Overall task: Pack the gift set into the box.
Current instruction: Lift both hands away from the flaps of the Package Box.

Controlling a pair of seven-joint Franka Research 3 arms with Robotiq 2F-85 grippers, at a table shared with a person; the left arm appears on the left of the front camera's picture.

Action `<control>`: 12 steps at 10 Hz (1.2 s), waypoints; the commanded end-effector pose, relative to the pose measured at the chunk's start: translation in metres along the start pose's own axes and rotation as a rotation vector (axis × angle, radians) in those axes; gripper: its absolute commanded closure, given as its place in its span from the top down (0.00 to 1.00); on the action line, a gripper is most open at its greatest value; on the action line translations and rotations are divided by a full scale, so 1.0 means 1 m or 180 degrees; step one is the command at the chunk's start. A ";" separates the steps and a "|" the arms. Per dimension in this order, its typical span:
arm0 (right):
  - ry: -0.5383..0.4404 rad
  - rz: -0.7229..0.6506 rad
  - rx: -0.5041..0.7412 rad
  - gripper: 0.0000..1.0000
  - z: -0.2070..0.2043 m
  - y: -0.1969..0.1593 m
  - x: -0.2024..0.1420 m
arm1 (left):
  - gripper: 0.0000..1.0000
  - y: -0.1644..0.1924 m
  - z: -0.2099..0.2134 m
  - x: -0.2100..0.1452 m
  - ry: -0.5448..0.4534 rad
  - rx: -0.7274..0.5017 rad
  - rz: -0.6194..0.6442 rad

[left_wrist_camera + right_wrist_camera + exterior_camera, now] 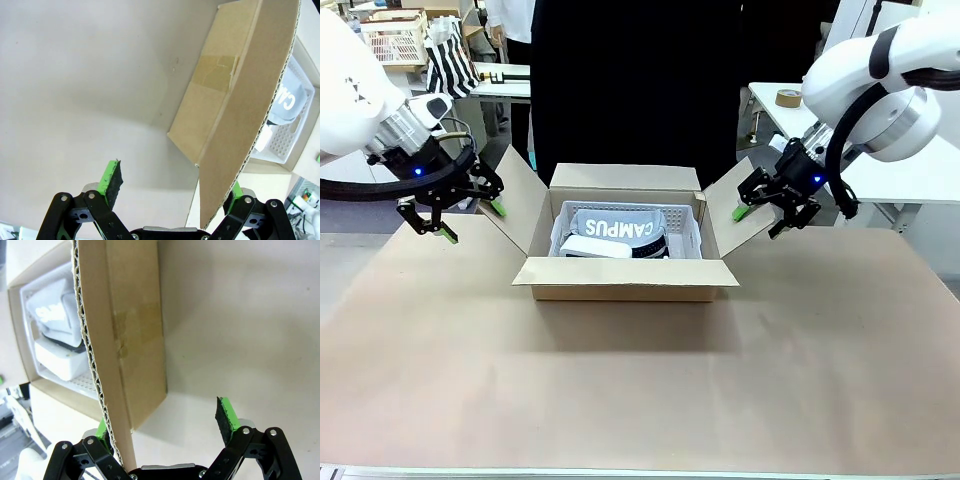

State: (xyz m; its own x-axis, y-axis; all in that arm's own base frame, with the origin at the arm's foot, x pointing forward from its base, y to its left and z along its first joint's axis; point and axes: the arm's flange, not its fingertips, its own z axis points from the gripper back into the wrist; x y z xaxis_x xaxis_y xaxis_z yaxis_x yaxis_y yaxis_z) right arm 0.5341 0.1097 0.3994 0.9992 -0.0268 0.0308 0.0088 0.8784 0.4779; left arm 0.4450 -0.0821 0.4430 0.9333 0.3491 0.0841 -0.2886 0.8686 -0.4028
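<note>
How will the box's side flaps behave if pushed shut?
Likely stiff: the flaps show thick corrugated edges, so they should hinge, not buckle. Probably spring back; they stand splayed now. The box sits loose on the table, so a one-sided push may slide it.

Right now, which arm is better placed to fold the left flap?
Left: the left pincer, open, straddles that flap of the brown cardboard box; the right pincer is at the opposite flap.
</note>
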 end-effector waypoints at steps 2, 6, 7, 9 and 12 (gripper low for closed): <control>-0.0017 0.0044 -0.0060 1.00 -0.001 0.003 0.001 | 1.00 -0.001 0.002 0.000 -0.0006 0.0047 0.0024; -0.0174 0.0079 0.0431 1.00 0.037 0.014 -0.012 | 1.00 0.000 0.000 0.000 0.0000 0.0000 0.0000; -0.0362 0.0195 0.1024 1.00 0.089 0.016 -0.037 | 1.00 0.003 0.052 -0.018 0.0034 -0.0510 -0.0278; -0.0665 0.0174 0.2107 1.00 0.190 -0.014 -0.109 | 1.00 0.043 0.141 -0.069 -0.0217 -0.1723 -0.0931; -0.0439 -0.0570 0.3446 1.00 0.232 -0.095 -0.159 | 1.00 0.134 0.175 -0.105 -0.0838 -0.4087 -0.1039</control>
State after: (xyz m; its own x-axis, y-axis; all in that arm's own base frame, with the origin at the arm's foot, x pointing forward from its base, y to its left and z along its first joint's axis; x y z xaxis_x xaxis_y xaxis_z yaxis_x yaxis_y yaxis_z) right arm 0.3474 -0.0677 0.5940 0.9682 -0.2268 0.1056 -0.0774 0.1298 0.9885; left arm 0.2768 0.0358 0.5783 0.8468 0.3530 0.3978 0.2176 0.4524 -0.8648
